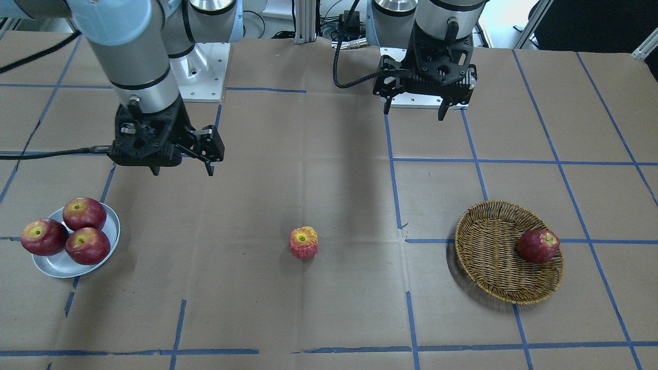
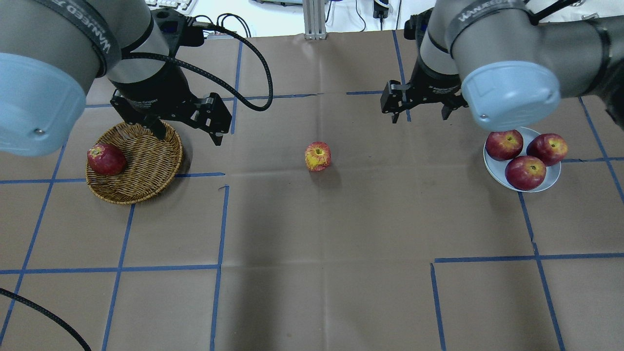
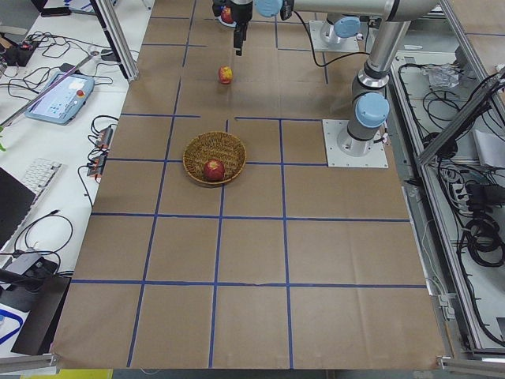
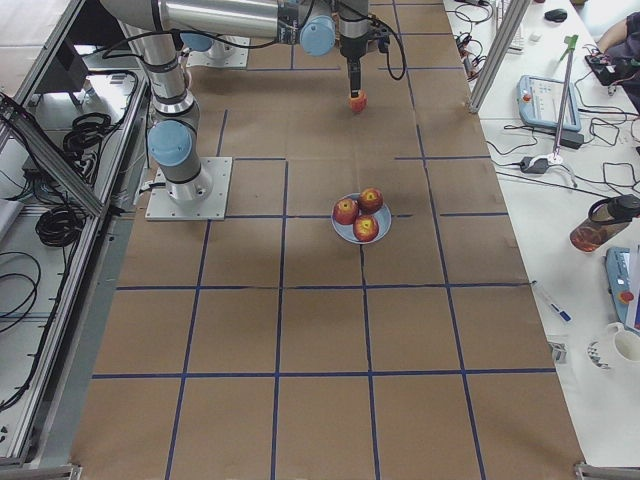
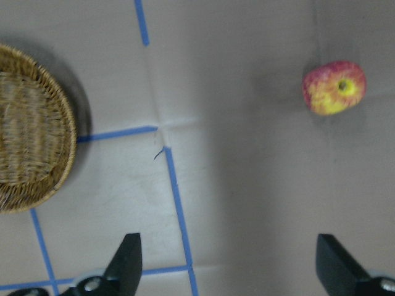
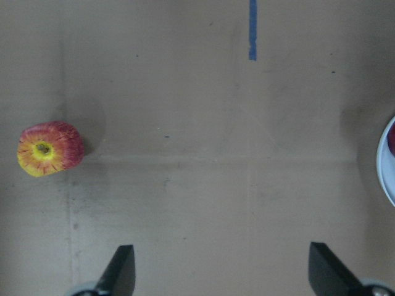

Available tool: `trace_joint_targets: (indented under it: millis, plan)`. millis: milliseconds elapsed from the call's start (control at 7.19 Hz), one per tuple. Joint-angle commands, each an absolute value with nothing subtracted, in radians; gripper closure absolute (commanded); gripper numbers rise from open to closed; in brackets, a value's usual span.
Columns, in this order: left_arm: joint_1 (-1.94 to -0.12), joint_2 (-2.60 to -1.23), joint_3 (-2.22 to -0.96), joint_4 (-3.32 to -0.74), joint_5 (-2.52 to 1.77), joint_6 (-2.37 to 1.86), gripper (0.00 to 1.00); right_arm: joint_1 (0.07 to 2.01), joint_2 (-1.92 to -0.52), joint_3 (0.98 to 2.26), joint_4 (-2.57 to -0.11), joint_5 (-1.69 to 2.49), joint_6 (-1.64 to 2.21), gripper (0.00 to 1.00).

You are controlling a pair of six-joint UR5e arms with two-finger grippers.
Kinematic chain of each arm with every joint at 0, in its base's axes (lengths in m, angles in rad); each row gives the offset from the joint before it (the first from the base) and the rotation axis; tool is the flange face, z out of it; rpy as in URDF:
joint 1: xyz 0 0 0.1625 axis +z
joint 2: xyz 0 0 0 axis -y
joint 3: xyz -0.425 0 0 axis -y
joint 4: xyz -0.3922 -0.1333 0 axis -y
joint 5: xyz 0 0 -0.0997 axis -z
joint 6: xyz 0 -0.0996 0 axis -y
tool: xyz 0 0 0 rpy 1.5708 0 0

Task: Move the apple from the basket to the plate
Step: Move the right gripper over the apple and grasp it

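The pale pinkish-red and yellow apple lies alone on the brown paper at the table's middle, outside the basket and the plate. It also shows in the left wrist view and the right wrist view. The wicker basket holds one dark red apple. The pale plate holds three dark red apples. My left gripper hangs open and empty beside the basket's far rim. My right gripper hangs open and empty, up and left of the plate.
Blue tape lines cross the brown paper. The arms' base plates sit at the robot's side of the table. The basket's edge shows in the left wrist view and the plate's rim in the right wrist view.
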State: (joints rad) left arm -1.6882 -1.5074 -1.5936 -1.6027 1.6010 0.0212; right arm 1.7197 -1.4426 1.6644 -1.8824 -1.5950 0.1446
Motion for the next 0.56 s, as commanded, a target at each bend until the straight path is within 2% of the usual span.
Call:
trace_joint_targets:
  millis: [0, 417]
  plan:
    - [-1.680, -1.505, -1.597, -1.606, 1.598, 0.020, 0.01, 1.846, -1.338, 1.660, -2.009, -1.604, 0.282, 0.00]
    - [-1.677, -1.520, -1.620, -1.568, 1.598, 0.018, 0.01, 1.943, -1.186, 1.661, -2.185, -1.611, 0.414, 0.00]
